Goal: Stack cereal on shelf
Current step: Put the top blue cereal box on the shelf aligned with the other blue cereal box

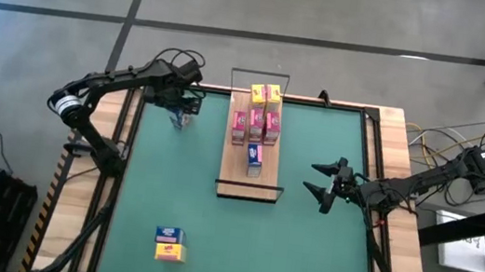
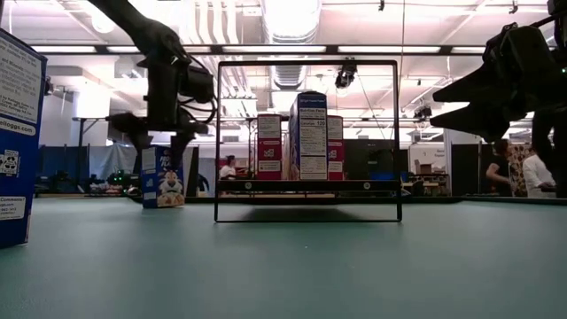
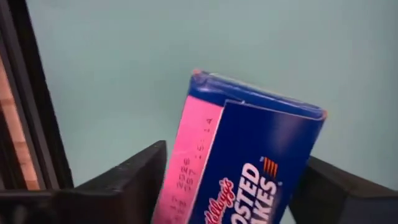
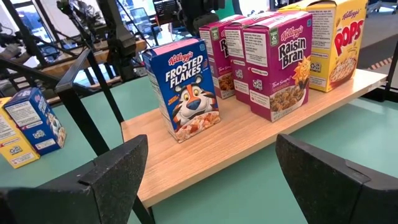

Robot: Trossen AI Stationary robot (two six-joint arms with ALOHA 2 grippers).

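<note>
A blue Frosted Flakes cereal box [image 2: 162, 188] stands upright on its bottom on the green table, at the far left. My left gripper [image 2: 162, 140] comes down over it and is closing on its top end. The shelf [image 1: 250, 186], a wooden plank with black wire end frames, lies in the table's middle. It carries yellow boxes [image 1: 267, 94] at its far end, pink ones [image 1: 253, 123] in front of them and one blue box [image 1: 255, 159]. My right gripper [image 1: 323, 180] waits open, right of the shelf. My left gripper has the blue box's top end between its two fingers. One finger [image 3: 124, 183] faces the pink panel with the printed date [image 3: 177, 180], the other the opposite blue edge [image 3: 300, 180]. The fingers come from above, pointing down. The box stays upright with its bottom on the table.
A blue box [image 1: 169, 234] and a yellow box [image 1: 170, 252] lie together near the table's front left. Black rails and a wooden border [image 1: 383, 136] frame the green surface. Open green table lies between the shelf and the left gripper. People stand in the room behind.
</note>
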